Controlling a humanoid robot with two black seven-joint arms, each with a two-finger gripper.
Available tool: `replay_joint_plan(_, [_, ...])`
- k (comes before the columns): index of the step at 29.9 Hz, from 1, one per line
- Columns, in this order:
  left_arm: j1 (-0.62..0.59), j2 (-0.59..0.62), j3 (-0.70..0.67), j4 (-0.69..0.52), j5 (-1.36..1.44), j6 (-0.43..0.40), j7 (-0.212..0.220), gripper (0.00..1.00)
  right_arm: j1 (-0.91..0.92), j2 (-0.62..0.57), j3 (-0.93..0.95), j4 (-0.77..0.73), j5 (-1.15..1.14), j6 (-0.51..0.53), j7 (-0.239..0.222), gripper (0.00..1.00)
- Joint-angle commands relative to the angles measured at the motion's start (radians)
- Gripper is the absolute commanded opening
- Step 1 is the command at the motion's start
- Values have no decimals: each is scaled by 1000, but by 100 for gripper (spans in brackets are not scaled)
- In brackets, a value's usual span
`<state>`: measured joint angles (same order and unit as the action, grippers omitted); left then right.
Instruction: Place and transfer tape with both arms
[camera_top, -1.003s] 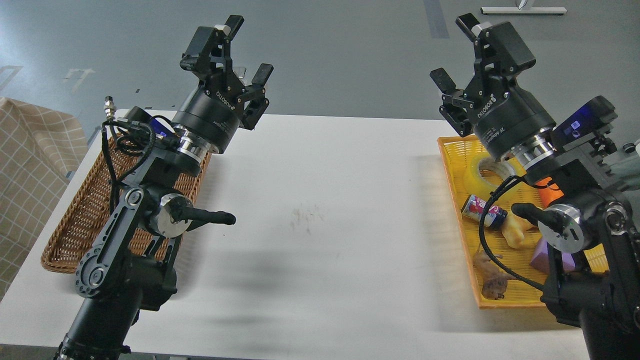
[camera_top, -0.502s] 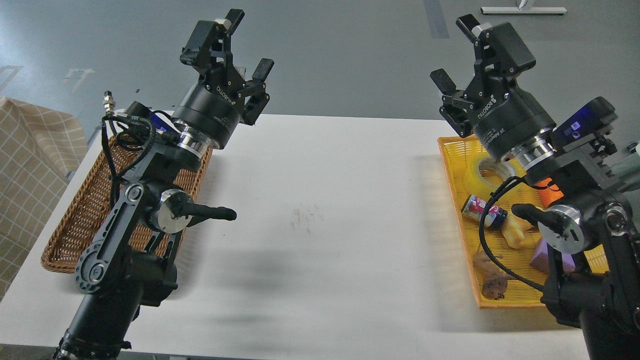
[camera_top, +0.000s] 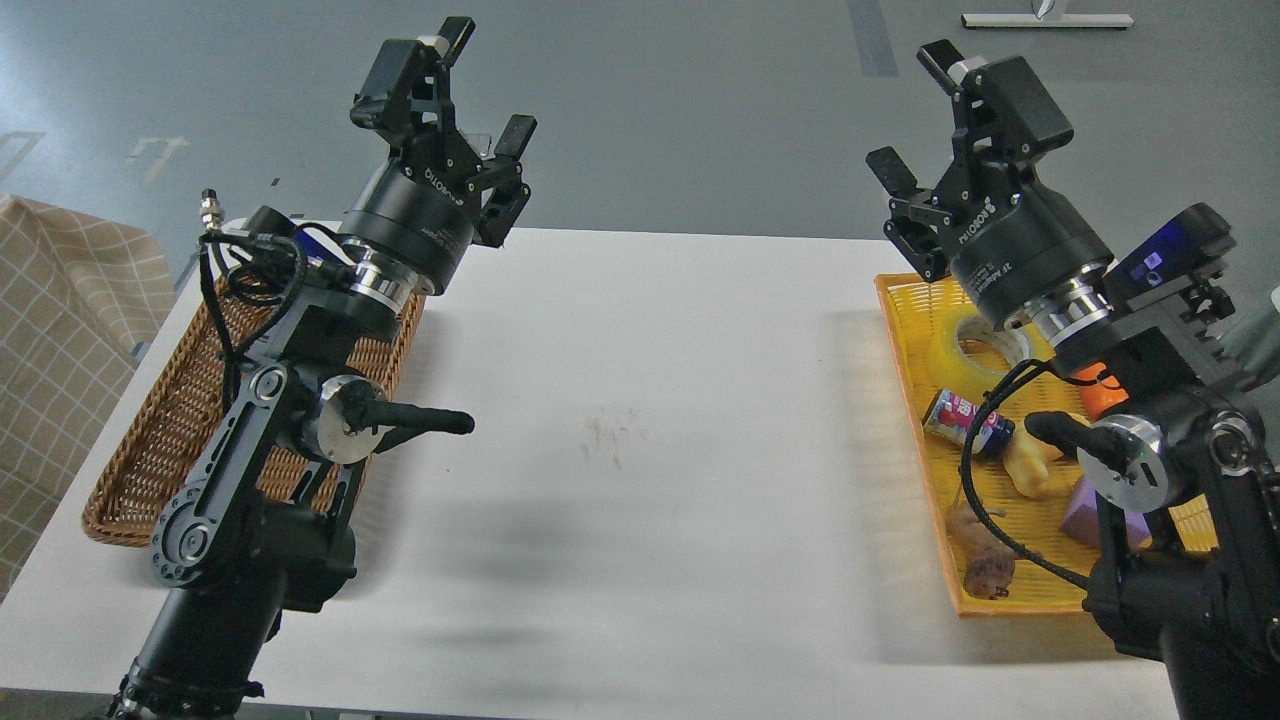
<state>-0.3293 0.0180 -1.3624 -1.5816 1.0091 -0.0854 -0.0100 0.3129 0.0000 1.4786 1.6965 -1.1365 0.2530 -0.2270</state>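
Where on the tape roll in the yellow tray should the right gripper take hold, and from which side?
Probably across the ring wall, one finger in the core hole and one outside, coming from above. The tape roll lies roughly flat in the yellow tray with its hole facing up; the wrist hides its far side. The right gripper is open above it, and the purple drink can lies close on the near side.

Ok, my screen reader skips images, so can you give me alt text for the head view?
Two black arms rise over a white table, left gripper and right gripper both open and empty. The tape lies in a yellow tray at right; a wicker basket sits at left.
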Motion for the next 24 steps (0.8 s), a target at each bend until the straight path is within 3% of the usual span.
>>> replay_joint_plan(1, [-14, 2, -15, -3, 9, 38, -46, 98, -5, 0, 11, 2, 1, 0, 2, 100])
replay_joint_plan(2, [-16, 3, -23, -3, 9, 73, -73, 98, -5, 0, 11, 0, 3, 0, 0, 100])
replay_joint_plan(5, [-14, 10, -14, -5, 13, 118, -96, 98, -5, 0, 11, 3, 4, 5, 0, 100])
replay_joint_plan(11, [7, 14, -14, -60, 6, 96, -97, 98, 6, 0, 32, 5, 4, 29, 0, 100])
replay_joint_plan(16, [12, 16, -13, -64, 3, 72, -97, 98, 26, 0, 91, -9, 12, 126, 0, 100])
replay_joint_plan(24, [21, 6, -15, -64, -1, 21, -110, 98, 20, 0, 112, -3, 12, 138, 3, 100])
